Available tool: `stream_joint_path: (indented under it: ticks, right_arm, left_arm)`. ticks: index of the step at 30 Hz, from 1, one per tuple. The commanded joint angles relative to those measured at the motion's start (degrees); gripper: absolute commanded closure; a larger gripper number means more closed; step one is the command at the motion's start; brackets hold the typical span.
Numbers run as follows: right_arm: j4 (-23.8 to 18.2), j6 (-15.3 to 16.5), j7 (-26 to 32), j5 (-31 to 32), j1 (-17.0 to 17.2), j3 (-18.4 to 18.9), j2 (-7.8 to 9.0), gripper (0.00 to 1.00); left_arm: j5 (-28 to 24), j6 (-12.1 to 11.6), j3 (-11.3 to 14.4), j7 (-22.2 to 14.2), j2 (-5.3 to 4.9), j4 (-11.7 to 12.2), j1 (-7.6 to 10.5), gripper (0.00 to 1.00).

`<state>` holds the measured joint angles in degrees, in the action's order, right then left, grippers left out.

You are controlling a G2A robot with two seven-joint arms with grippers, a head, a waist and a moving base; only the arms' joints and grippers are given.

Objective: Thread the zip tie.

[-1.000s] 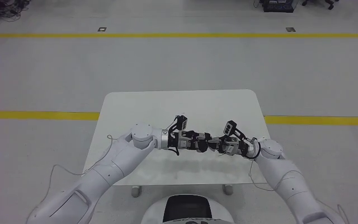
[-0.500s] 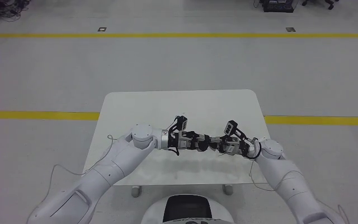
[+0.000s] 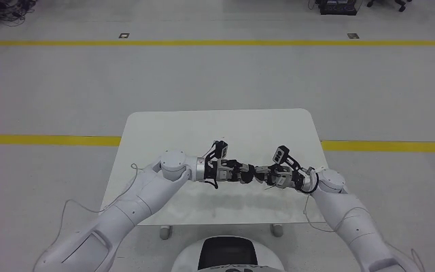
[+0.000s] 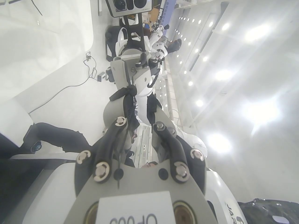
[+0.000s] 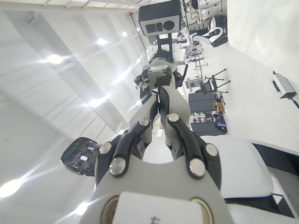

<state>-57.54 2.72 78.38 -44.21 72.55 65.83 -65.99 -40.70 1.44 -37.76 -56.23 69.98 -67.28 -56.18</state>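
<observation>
Above the tabletop (image 3: 170, 129), right hand (image 5: 161, 104) clamps the zip tie (image 5: 159, 87), offering it for threading; left hand (image 4: 140, 101) meets it, grip impossible to tell.

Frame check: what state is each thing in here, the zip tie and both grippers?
zip tie: thin black strap, held in the air between the two grippers; whether it is threaded cannot be told.
right gripper: shut on the zip tie, above the table.
left gripper: tip to tip with the right gripper; its grip cannot be told.
</observation>
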Motion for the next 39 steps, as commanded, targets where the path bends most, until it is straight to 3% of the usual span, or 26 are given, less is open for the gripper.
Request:
stream_joint_path:
  ticks: [1, 26, 27, 28, 34, 39]
  right_arm:
    - [-0.1, 0.1, 0.1, -0.2, 0.0, 0.1, 0.01, 1.0]
    - [0.0, -0.2, 0.4, -0.5, -0.3, -0.5, 0.02, 1.0]
    - [0.1, -0.3, 0.3, -0.6, -0.3, -0.5, 0.01, 0.88]
    - [0.1, -0.5, 0.1, -0.7, -0.3, -0.5, 0.01, 0.0]
    - [0.2, -0.9, -0.7, -1.5, -0.1, 0.1, 0.1, 0.0]
    - [0.1, -0.6, -2.1, -2.8, 0.2, 1.0, 0.19, 0.0]
  left_arm:
    - [0.0, 0.0, 0.0, 0.0, 0.04, 0.1, 0.03, 0.86]
    - [-0.3, -0.6, 0.2, -0.7, 0.59, 1.6, 0.31, 1.0]
    - [-0.2, -0.6, 0.2, -0.7, 0.6, 1.7, 0.32, 1.0]
    - [-0.1, -0.7, 0.2, -0.7, 0.61, 1.8, 0.33, 1.0]
    - [0.4, -1.8, -0.1, -1.0, 0.49, 2.2, 0.16, 1.0]
    - [1.5, -4.7, -0.9, -1.1, 0.14, 2.1, -0.42, 1.0]
